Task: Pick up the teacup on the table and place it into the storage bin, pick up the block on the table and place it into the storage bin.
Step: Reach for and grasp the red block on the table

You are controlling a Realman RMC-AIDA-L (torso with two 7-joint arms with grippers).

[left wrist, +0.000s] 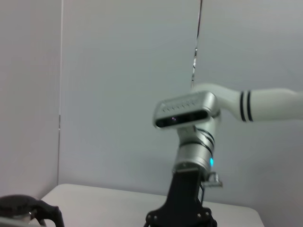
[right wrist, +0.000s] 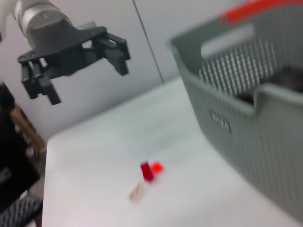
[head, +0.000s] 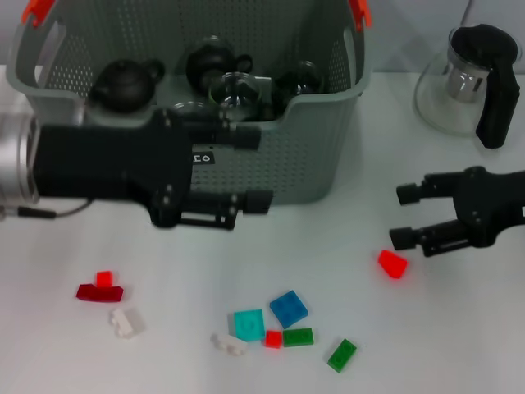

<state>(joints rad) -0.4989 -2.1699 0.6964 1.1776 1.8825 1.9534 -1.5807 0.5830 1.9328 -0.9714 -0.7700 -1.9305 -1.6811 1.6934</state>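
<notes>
Left gripper (head: 246, 172) nearest camera, fingers spread, empty. Right gripper (head: 404, 215) spread; red block (head: 392, 263) just below fingertips.

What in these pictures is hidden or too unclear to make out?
- Storage bin label: in the head view the left gripper covers most of it; in the right wrist view it is blurred.
- Bin contents: dark teapots and glassware show, but the walls hide the bottom.
- Glass pitcher: cut off by the left wrist view's bottom edge.
</notes>
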